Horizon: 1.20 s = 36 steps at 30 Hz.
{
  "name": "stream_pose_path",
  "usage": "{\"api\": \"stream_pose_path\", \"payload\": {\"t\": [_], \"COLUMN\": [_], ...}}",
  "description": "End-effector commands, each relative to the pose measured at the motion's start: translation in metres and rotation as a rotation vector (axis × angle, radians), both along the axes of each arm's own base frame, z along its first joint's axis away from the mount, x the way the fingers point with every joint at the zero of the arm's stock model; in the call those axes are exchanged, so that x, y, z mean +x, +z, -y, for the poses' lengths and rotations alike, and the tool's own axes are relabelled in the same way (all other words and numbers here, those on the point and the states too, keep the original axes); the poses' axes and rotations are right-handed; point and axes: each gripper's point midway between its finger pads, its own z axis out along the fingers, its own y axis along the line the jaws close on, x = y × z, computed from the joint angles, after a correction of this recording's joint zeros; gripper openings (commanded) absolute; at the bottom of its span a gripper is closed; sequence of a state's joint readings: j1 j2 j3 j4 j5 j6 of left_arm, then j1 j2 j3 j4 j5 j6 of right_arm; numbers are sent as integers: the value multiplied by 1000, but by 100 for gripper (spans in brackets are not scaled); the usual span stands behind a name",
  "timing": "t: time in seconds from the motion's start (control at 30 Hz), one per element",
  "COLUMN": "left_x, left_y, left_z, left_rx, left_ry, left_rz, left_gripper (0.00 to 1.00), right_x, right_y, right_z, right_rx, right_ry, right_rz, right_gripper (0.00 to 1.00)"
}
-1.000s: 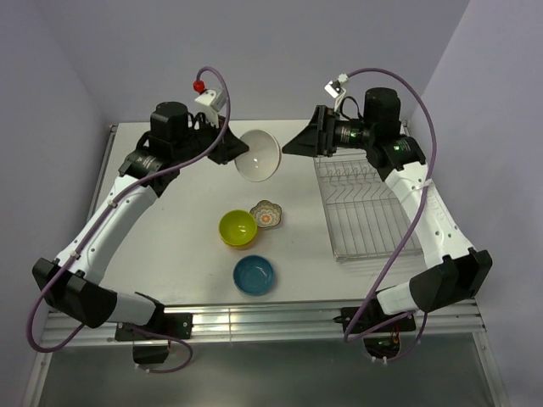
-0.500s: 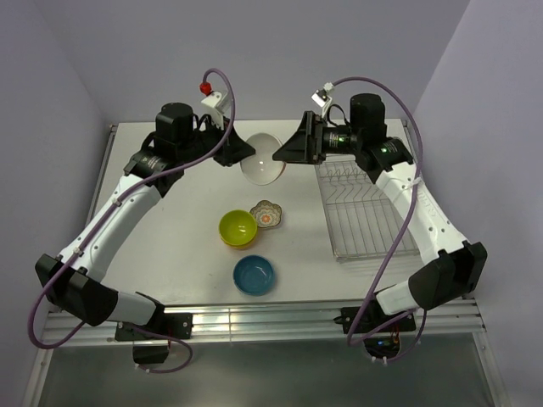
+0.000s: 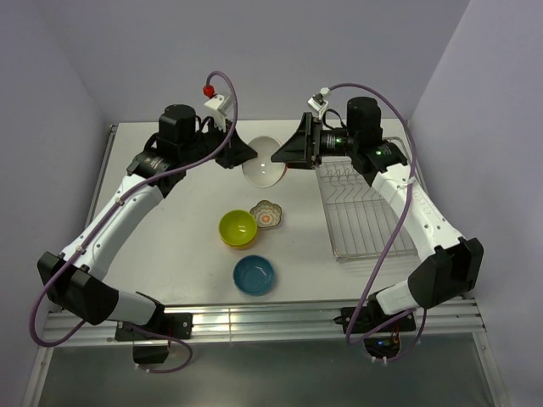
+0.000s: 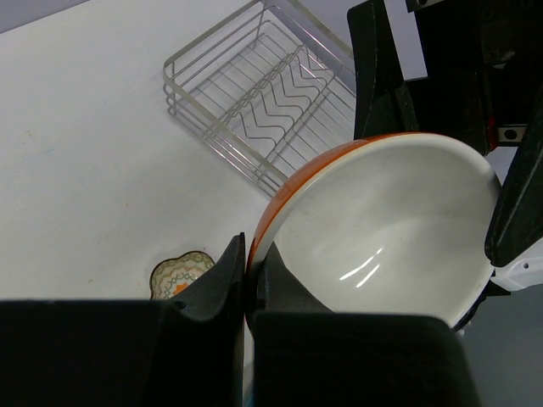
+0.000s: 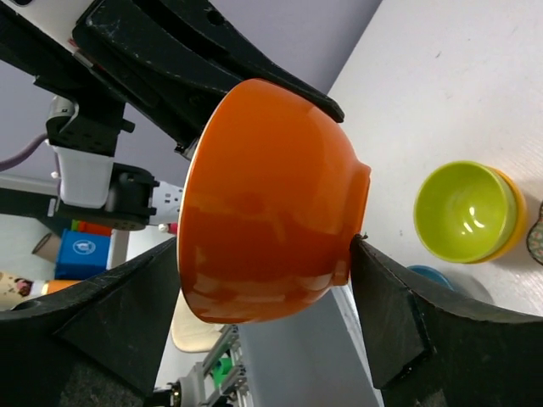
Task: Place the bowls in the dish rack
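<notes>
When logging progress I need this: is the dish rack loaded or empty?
Empty where visible: the dish rack shows only bare wires; the orange bowl is held in the air outside it.

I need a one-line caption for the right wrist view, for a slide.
The left hand holds the orange bowl by its rim while the right hand brackets its sides.

1. Left arm [image 3: 127, 203] stretches forward and inward, elbow bent; the left hand [image 3: 241, 156] is pinched tight on the orange bowl [image 5: 271, 195] rim.
2. Right arm [image 3: 417, 208] mirrors it; the right hand [image 3: 285, 153] faces left, fingers [image 5: 399, 322] spread wide, flanking that bowl.
</notes>
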<state>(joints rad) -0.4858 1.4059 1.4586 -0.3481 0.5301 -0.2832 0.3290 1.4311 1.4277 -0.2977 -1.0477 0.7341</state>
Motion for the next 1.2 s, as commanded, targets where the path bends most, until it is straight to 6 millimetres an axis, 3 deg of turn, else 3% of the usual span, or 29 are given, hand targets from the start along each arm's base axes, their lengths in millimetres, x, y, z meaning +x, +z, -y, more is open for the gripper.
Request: {"api": "stream_pose_path", "payload": {"t": [0.0,0.1,0.3,0.47,0.63,0.83,0.97,1.07,1.17], "left_x": [-2,-2,-2,-3,-3,-9,-8,-9,-8], "left_y": [18,19,18,16,14,7,5,3,-2], "left_z": [8,8,8,8,7,8,7,7,6], "left_rx": [-55,-57,-55,-51,-36,-13,-2,9,19], "left_ry": [-31,-34,-34,-34,-34,-75,-68,-77,-72], "left_rz": [48,51,53,52,54,39,34,24,7], "left_gripper": [0,0,0,0,2,41,76,85,86], "right_x": [-9,-11,-15,-14,-15,-14,-10,-5,3], "right_y": [8,7,6,6,7,12,14,15,12], "right_z": [-4,-5,-6,-6,-6,-3,1,5,10], "right_rx": [41,54,66,62,55,30,-18,-50,-95], "right_ry": [49,64,87,83,95,92,77,56,40], "right_rz": [8,-10,-28,-21,8,73,174,236,283], "right_gripper": [83,75,72,47,1,0,0,0,0]}}
